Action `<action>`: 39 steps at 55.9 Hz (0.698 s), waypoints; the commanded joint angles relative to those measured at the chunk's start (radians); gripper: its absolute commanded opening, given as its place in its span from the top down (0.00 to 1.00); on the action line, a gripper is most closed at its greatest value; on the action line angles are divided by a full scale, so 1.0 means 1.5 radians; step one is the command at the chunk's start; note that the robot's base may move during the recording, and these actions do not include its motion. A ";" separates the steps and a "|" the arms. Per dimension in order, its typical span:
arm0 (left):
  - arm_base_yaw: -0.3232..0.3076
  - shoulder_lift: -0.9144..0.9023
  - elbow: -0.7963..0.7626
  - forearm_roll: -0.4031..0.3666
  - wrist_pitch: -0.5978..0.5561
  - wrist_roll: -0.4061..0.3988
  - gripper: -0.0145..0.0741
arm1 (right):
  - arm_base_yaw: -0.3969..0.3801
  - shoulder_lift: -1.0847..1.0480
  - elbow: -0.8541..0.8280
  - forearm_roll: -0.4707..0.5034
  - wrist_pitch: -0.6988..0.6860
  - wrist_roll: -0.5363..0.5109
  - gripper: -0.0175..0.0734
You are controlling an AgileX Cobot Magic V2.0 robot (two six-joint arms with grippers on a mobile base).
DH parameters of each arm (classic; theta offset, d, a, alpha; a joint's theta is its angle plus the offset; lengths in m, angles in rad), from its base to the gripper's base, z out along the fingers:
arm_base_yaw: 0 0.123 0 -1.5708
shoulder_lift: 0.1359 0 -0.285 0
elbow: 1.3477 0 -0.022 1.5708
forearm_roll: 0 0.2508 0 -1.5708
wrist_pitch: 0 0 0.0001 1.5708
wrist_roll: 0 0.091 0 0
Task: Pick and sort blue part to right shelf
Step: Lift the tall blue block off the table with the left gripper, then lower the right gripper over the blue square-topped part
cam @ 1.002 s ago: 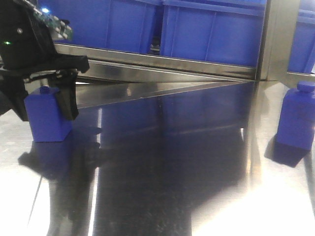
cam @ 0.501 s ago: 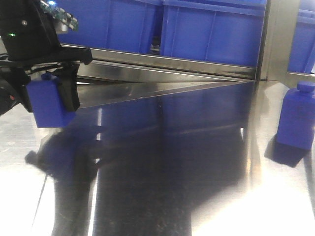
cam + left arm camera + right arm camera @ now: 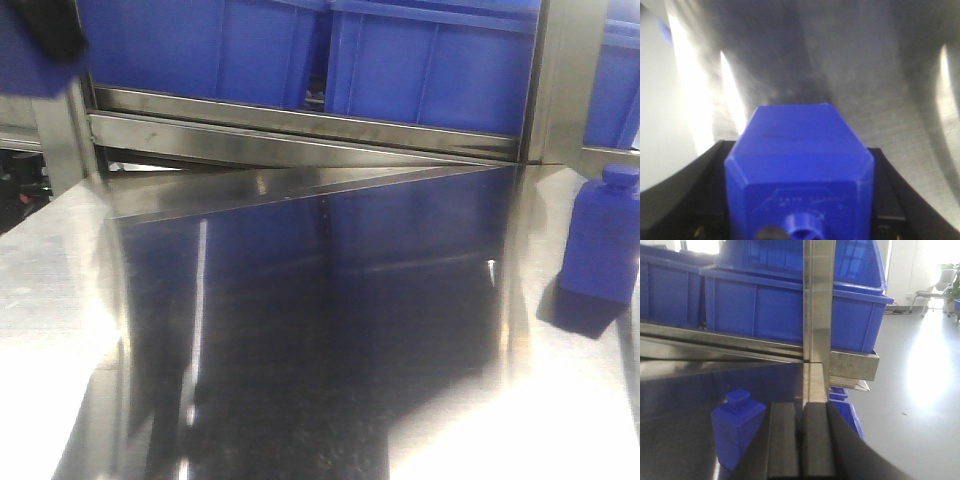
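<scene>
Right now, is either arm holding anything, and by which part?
Left gripper holds the blue part, jaws on its two side walls; right gripper shut, empty.

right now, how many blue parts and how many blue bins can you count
blue parts: 2, one held in the left gripper, one standing on the table
blue bins: at least 2; the blue past the post may be a third bin or the same one
total: at least 4
</scene>
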 commanded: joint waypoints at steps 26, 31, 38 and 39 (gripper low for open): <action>-0.004 -0.552 0.346 0.065 -0.259 0.000 0.41 | -0.002 0.144 -0.318 0.019 0.252 0.001 0.60; -0.004 -0.568 0.357 0.065 -0.242 0.000 0.41 | -0.002 0.218 -0.382 0.019 0.322 0.001 0.46; -0.004 -0.568 0.358 0.065 -0.240 0.000 0.41 | -0.001 0.327 -0.479 0.019 0.428 -0.032 0.29; -0.004 -0.568 0.358 0.065 -0.240 -0.001 0.41 | -0.001 0.345 -0.489 0.019 0.440 -0.036 0.28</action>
